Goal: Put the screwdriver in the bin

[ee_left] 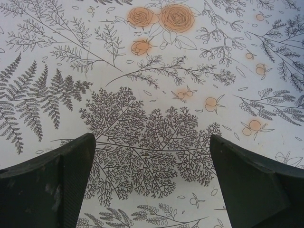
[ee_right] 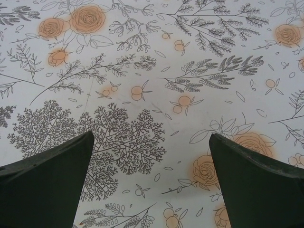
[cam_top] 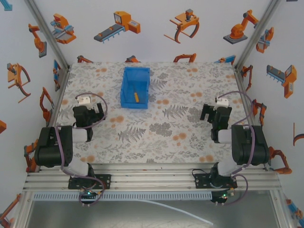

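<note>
Where the count stands: two arms, two grippers, one bin, one screwdriver.
Left gripper (cam_top: 87, 115): hangs over the left part of the tabletop (cam_top: 166, 130), near its left edge; spread wide with nothing held.
Left wrist view: the left gripper (ee_left: 152, 137) shows two dark fingers (ee_left: 47, 185) far apart, with fern and rose print of the tabletop (ee_left: 156, 71) between them.
Bin (cam_top: 124, 85): bright blue, upright, at the far middle of the tabletop, slightly left of centre, well apart from both grippers.
Screwdriver (cam_top: 136, 96): lies inside the bin on its floor, toward the front; the orange-yellow handle is plain, the shaft too small to make out.
Right gripper (cam_top: 214, 114): hangs over the right part of the tabletop, near its right edge; spread wide with nothing held.
Right wrist view: the right gripper (ee_right: 152, 134) has its fingers (ee_right: 256, 185) far apart over printed tabletop (ee_right: 190, 61).
Around: white walls (cam_top: 152, 42) with orange robot pictures on three sides; a metal rail (cam_top: 152, 180) at the near edge bears both arm bases; purple cables (cam_top: 100, 107) loop along each arm.
In the way: printed tabletop lies between each gripper and the bin.
</note>
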Motion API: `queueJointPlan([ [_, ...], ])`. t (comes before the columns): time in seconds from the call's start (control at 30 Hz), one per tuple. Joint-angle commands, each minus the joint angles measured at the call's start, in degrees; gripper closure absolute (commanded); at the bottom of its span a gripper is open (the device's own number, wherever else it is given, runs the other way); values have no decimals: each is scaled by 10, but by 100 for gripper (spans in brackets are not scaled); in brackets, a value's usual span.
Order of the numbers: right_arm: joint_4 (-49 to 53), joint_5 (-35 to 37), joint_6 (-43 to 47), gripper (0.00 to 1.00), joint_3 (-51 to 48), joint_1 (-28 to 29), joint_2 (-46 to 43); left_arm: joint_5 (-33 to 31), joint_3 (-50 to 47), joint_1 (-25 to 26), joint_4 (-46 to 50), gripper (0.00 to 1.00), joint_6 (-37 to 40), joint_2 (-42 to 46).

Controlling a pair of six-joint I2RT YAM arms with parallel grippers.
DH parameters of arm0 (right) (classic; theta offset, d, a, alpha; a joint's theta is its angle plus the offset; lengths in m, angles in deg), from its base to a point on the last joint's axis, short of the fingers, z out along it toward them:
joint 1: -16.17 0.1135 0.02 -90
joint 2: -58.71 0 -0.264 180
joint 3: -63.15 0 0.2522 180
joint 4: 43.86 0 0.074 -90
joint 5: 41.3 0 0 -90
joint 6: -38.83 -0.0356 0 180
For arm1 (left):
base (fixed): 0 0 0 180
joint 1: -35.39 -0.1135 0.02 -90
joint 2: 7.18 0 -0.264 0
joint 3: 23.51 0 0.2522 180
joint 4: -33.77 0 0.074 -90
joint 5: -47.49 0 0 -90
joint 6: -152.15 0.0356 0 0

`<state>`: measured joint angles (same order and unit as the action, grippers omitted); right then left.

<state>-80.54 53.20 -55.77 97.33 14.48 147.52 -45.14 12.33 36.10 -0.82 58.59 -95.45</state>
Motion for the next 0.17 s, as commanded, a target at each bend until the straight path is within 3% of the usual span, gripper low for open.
queueJointPlan([
  [0.0, -1, -9, 2, 1, 17, -3, -2, -5, 13, 3, 2, 3, 11, -2],
  [0.13, 2, -9, 4, 1, 16, -3, -3, -8, 13, 3, 2, 3, 12, -2],
])
